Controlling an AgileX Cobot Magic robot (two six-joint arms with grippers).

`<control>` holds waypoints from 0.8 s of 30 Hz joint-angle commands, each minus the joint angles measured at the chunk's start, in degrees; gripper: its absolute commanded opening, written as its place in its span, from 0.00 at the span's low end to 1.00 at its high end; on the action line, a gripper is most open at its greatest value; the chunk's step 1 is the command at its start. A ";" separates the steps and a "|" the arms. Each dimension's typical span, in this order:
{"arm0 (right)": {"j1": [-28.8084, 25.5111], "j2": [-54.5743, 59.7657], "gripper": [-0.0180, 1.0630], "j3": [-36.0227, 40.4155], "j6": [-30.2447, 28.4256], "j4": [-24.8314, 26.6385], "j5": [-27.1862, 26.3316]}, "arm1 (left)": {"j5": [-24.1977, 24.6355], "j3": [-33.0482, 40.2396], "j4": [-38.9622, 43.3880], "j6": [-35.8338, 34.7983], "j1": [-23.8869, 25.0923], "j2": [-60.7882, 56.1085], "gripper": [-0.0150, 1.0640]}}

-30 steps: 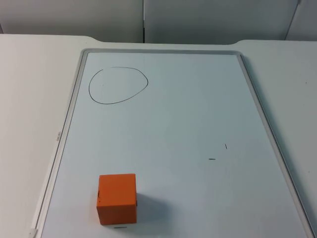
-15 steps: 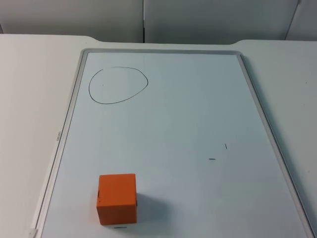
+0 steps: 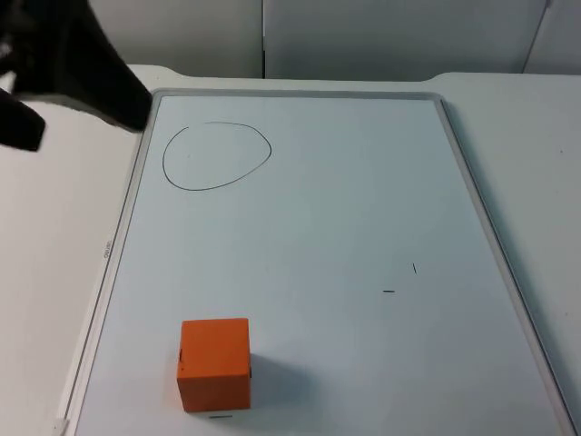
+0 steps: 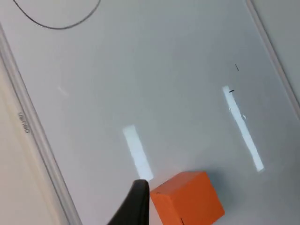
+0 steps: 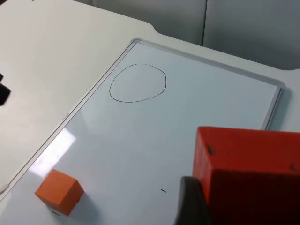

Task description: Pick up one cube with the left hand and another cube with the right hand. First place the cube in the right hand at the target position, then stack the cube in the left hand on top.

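An orange cube (image 3: pixel 214 363) sits on the whiteboard near its front left; it is also in the left wrist view (image 4: pixel 187 199) and the right wrist view (image 5: pixel 59 191). A hand-drawn black oval (image 3: pixel 218 156) marks the board's far left part. My left gripper (image 3: pixel 77 82) hangs above the table's far left corner, well away from the cube. My right gripper (image 5: pixel 234 211) is shut on a second red-orange cube (image 5: pixel 248 173), held outside the top view with one fingertip (image 5: pixel 190 206) against its side.
The whiteboard's grey frame (image 3: pixel 136 182) runs around the work area on the white table. Two small pen marks (image 3: pixel 388 292) lie right of centre. A grey partition wall (image 3: pixel 272 36) closes off the far side.
My left arm has come into the top view at the far left corner. The orange cube on the board has not moved.
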 commanded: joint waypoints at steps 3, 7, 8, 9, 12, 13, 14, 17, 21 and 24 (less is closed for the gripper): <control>0.21 -0.22 0.01 0.03 -0.48 0.34 -1.18 | -7.58 -0.31 6.61 -9.48 -8.07 6.16 0.84; 0.21 -0.22 0.01 0.03 -0.86 0.34 -1.19 | -10.82 -0.31 14.48 -19.00 -12.93 10.74 0.84; 0.21 -0.22 0.01 0.03 -0.86 0.34 -1.19 | -11.54 -0.31 16.56 -21.35 -14.18 12.26 0.84; 0.21 -0.22 0.01 0.03 -0.86 0.34 -1.19 | -12.41 -0.31 17.91 -23.18 -15.50 13.74 0.84; 0.21 -0.22 0.01 0.03 -0.86 0.34 -1.19 | -13.93 -0.31 19.85 -26.40 -17.68 16.34 0.84; 0.21 -0.22 0.01 0.03 -0.86 0.34 -1.19 | -14.52 -0.31 19.75 -27.23 -18.36 17.62 0.84; 0.21 -0.22 0.01 0.03 -0.86 0.34 -1.19 | -15.31 -0.31 19.64 -28.52 -19.55 19.20 0.84; 0.21 -0.22 0.01 0.03 -0.86 0.34 -1.19 | -16.51 -0.31 19.64 -29.81 -21.10 20.75 0.84; 0.21 -0.22 0.01 0.03 -0.86 0.34 -1.19 | -18.23 -0.31 19.81 -31.79 -23.27 22.03 0.84; 0.21 -0.22 0.01 0.03 -0.99 0.34 -1.19 | -18.51 -0.31 19.81 -33.11 -23.96 22.90 0.84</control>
